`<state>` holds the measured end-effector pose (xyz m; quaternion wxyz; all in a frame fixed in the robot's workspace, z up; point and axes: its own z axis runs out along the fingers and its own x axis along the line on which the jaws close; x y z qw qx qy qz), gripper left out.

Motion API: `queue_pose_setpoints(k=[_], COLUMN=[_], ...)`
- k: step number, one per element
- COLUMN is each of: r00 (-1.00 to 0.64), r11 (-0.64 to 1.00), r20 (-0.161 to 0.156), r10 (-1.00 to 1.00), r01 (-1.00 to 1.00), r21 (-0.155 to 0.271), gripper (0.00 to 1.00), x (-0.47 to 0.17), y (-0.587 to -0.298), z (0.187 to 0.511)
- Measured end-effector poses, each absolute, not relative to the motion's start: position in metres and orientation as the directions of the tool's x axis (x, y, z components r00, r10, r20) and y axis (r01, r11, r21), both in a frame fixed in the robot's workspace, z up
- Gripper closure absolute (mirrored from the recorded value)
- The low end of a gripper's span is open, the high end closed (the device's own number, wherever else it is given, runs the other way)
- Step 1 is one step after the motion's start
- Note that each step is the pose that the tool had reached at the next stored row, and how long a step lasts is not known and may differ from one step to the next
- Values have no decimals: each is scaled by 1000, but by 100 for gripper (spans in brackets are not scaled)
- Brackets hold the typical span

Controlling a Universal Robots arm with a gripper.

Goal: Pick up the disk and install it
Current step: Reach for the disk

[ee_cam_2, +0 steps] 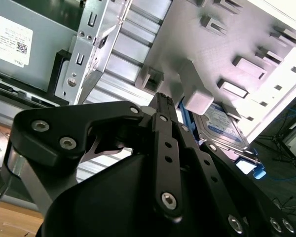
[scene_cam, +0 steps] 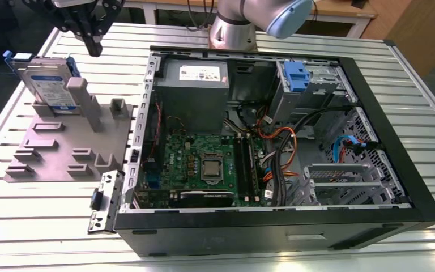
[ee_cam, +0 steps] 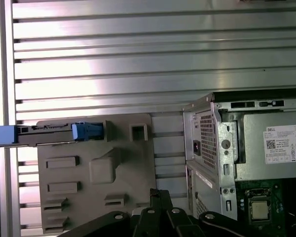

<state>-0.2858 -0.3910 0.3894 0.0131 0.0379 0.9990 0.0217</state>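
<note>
Tool: in the exterior view the tool [scene_cam: 95, 51] hangs in the upper left of the frame, pointing down. Its jaws are narrow, tips together with nothing between them; both wrist views [ee_cam_2: 163, 98] [ee_cam: 155, 193] show the same.
Disk: the disk [scene_cam: 47, 85] stands on edge in a slot at the back of the holder, in the upper left of the exterior view. Its white and blue label faces the camera and a blue bracket runs along its edges.
Tool to disk: the tips are above the disk's upper corner and just to its right in the exterior view, near it but apart.
Holder: a grey slotted holder [scene_cam: 66, 153] lies flat on the counter [scene_cam: 43, 221], beside the case.
Wrist views: the first wrist view shows the disk [ee_cam: 44, 133] edge-on at one end of the holder [ee_cam: 98, 168]. The second wrist view shows its label [ee_cam_2: 222, 123] beyond the tool's links.
Computer case: the open computer case [scene_cam: 399, 187] fills the centre and right of the exterior view, with the motherboard [scene_cam: 202, 164] and a grey power supply [scene_cam: 193, 85] inside.
Arm: the arm [scene_cam: 255, 17] stands at the top centre, behind the case.
</note>
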Motion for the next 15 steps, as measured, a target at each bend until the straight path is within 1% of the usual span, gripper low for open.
queue_pose_setpoints(k=[15], r00=[-997], r11=[996], r20=[-24], r10=[76], r01=[75], r21=[44], gripper=[89], x=[-289], y=[-391], z=[389])
